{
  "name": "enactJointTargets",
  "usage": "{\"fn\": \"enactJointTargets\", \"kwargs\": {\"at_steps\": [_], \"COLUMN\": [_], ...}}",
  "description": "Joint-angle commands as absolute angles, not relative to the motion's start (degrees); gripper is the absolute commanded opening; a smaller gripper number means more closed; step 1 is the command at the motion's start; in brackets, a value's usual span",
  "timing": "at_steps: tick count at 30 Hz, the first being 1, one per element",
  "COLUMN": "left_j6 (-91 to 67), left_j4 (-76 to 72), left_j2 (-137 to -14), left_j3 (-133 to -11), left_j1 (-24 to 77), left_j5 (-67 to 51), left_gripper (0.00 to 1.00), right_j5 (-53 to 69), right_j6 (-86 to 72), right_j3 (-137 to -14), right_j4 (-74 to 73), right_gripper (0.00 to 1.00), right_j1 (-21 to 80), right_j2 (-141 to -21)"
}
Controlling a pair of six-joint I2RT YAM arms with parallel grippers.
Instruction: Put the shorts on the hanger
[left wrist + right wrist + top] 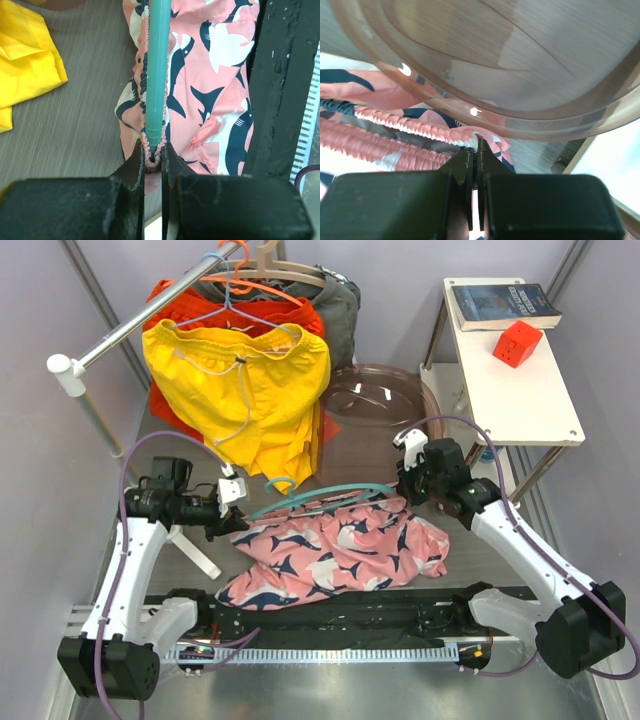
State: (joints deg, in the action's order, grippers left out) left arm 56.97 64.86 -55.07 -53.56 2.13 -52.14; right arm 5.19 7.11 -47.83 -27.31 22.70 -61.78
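The pink shorts [340,550] with navy and white sharks are held up by the waistband between the arms. The teal hanger [330,491] arcs along their far waistband edge. My left gripper [238,516] is shut on the left end of the waistband. In the left wrist view its jaws [152,152] pinch the gathered elastic of the shorts [210,75], wrapped round the tip of the hanger [158,75]. My right gripper [410,488] is shut on the right end of the waistband. In the right wrist view it [476,147] grips the ruffled pink edge of the shorts [410,125].
Yellow shorts [240,380] on a lilac hanger hang from a rail [140,315] at the back left, over red and grey garments. A brown translucent tub [375,410] stands just behind the right gripper. A white side table [520,400] holds a book [503,305] and a red cube [517,343].
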Motion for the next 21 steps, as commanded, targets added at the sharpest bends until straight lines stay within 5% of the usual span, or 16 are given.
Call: {"fn": "enactJointTargets", "kwargs": {"at_steps": [1, 21], "left_j6": [58.4, 42.1], "left_j4": [68.2, 56.6], "left_j2": [-54.7, -60.0], "left_j3": [-54.5, -59.3], "left_j1": [0.4, 16.8], "left_j5": [-42.5, -29.7], "left_gripper": [0.00, 0.00], "right_j5": [-0.8, 9.0], "right_j6": [10.2, 13.1], "right_j3": [-53.3, -68.7], "right_j4": [-32.9, -44.6], "right_gripper": [0.01, 0.01], "right_j1": [20.0, 22.7], "right_j2": [-60.7, -66.9]}}
